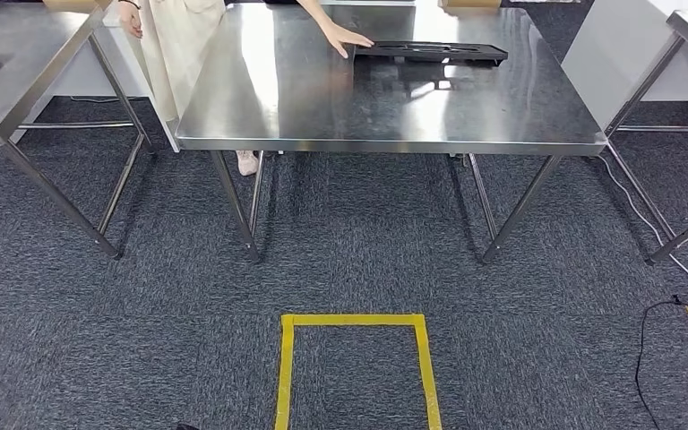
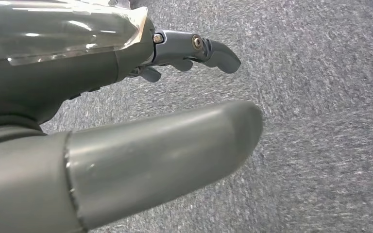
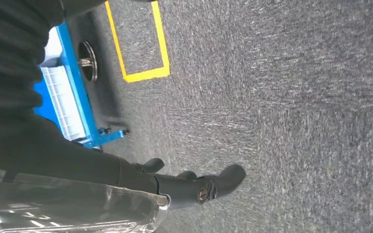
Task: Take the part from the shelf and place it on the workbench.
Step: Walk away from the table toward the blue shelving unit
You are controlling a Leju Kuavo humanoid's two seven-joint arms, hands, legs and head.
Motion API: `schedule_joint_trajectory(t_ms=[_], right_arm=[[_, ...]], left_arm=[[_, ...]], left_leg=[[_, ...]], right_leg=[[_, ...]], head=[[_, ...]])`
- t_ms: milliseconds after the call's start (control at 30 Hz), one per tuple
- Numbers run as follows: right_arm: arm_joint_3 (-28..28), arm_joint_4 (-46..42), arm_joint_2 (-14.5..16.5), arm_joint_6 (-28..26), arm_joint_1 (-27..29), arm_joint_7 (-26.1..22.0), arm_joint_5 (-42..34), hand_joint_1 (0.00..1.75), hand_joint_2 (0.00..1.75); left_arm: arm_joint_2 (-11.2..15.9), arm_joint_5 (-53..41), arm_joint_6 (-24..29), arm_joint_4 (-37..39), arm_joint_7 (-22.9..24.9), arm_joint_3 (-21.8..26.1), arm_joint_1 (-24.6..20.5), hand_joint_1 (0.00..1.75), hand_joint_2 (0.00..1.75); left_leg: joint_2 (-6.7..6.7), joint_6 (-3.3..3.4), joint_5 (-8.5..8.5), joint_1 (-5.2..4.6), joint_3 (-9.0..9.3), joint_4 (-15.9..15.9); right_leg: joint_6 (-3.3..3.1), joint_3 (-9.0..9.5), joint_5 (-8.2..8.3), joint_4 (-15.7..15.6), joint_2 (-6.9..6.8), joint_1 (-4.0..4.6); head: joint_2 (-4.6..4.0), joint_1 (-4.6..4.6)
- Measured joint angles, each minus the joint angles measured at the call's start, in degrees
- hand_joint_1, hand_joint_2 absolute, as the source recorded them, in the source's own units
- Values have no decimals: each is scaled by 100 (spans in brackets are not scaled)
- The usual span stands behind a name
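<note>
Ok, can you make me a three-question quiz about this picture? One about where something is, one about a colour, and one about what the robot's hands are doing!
1. Where is the flat black part?
A. On the carpet
B. On the steel table, at its far side
C. In the robot's hand

2. What colour is the tape outline on the carpet?
A. Yellow
B. Red
C. White

3. What are the robot's hands holding?
A. The black part
B. A cable
C. Nothing

Answers:
1. B: the part lies on the tabletop, with a person's hand on its end.
2. A: the tape is bright yellow on the grey carpet.
3. C: the left hand and the right hand hang over bare carpet, fingers around nothing.
</note>
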Motion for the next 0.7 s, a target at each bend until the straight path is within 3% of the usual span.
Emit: schedule_joint_trajectory(t_ms=[33, 67, 167, 200, 233, 267, 300, 333, 367, 400, 433, 467, 500, 533, 567, 600, 667, 700], right_arm=[[1, 0, -3, -1, 5, 0, -1, 0, 175], [1, 1, -3, -2, 13, 0, -1, 0, 175], [1, 2, 2, -2, 23, 1, -5, 0, 175], [0, 2, 1, -2, 24, 0, -9, 0, 175], [0, 2, -2, -2, 23, -2, -12, 0, 175], [0, 2, -7, -2, 21, -4, -18, 0, 175], [0, 1, -12, -2, 19, -7, -24, 0, 175], [0, 1, -16, -2, 16, -11, -28, 0, 175], [0, 0, -20, -3, 9, -14, -34, 0, 175], [0, 0, -20, -5, 1, -16, -37, 0, 175], [1, 0, -17, -11, -6, -17, -39, 0, 175], [1, 0, -14, -20, -10, -16, -43, 0, 175], [1, 1, -6, -30, -5, -13, -46, 0, 175], [1, 2, 3, -41, 3, -8, -54, 0, 175], [-1, 3, 9, -51, 12, -3, -66, 0, 175], [-1, 3, 15, -59, 25, 2, -78, 0, 175], [-2, 2, 15, -67, 43, 4, -97, 0, 175], [-2, 2, 15, -68, 50, 1, -99, 0, 175]], left_arm=[[-6, -1, 0, 0, 0, -2, 2, 0, 0], [-9, 1, -1, 0, 1, -2, 4, 0, 0], [-9, 1, -5, 0, 4, -6, 5, 0, 0], [-9, 0, -7, 0, 4, -8, 6, 0, 0], [-11, -1, -9, 0, 4, -9, 6, 0, 0], [-14, -2, -11, 0, 4, -11, 6, 0, 0], [-17, -4, -15, 0, 4, -13, 5, 0, 0], [-21, -8, -19, 0, 4, -16, 1, 0, 0], [-25, -14, -21, 0, 4, -22, -3, 0, 0], [-26, -25, -22, 0, 4, -31, -7, 0, 0], [-28, -35, -23, 0, 5, -43, -13, 0, 0], [-29, -44, -25, 0, 5, -55, -16, 0, 0], [-29, -50, -27, 0, 8, -64, -13, 0, 0], [-30, -51, -29, 0, 10, -74, -9, 0, 0], [-30, -52, -31, 0, 15, -81, -1, 0, 0], [-31, -55, -31, 0, 23, -86, 8, 0, 0], [-35, -62, -26, 0, 37, -94, 13, 0, 0], [-38, -72, -16, 1, 41, -97, 15, 0, 0]], left_leg=[[12, 63, 74, -7, -66, -22], [28, 128, 163, -4, -146, -47], [62, 203, 411, -12, -434, -62], [73, 194, 491, -17, -540, -57], [85, 186, 566, -21, -625, -50], [96, 172, 648, -22, -724, -38], [102, 154, 725, -22, -820, -25], [105, 131, 799, -23, -895, -11], [105, 101, 874, -32, -975, 4], [108, 69, 946, -42, -1020, 9], [112, 38, 1018, -51, -1042, 0], [117, 3, 1090, -54, -1056, -22], [118, -31, 1156, -48, -1071, -49], [109, -64, 1111, -33, -1106, -32], [98, -92, 962, -20, -1156, 53], [82, -115, 690, -10, -1231, 262], [58, -153, 73, 4, -1400, 990], [48, -172, -85, 10, -1459, 1374]], right_leg=[[14, -43, -28, 26, 10, 2], [-3, -115, -173, 147, 23, 2], [-101, -351, -967, 1052, 52, -20], [-72, -365, -1087, 1374, 55, -20], [-21, -343, -1104, 1601, 58, -21], [53, -220, -993, 1649, 61, -20], [112, 5, -846, 1491, 63, -18], [131, 327, -765, 1145, 64, -18], [117, 739, -765, 624, 66, 0], [62, 1060, -852, 143, 73, 18], [0, 1268, -950, -216, 79, 39], [-59, 1349, -1006, -416, 84, 66], [-117, 1300, -988, -440, 86, 53], [-176, 1239, -929, -427, 74, 29], [-249, 1178, -864, -418, 62, 4], [-317, 1106, -795, -420, 46, -23], [-403, 954, -670, -411, 28, -8], [-413, 874, -614, -403, 23, 7]], head=[[0, -1], [0, 12], [1, 71], [1, 84], [1, 89], [1, 93], [1, 98], [1, 101], [1, 105], [1, 105], [1, 100], [1, 96], [0, 88], [0, 73], [0, 57], [0, 29], [1, -20], [1, -38]])
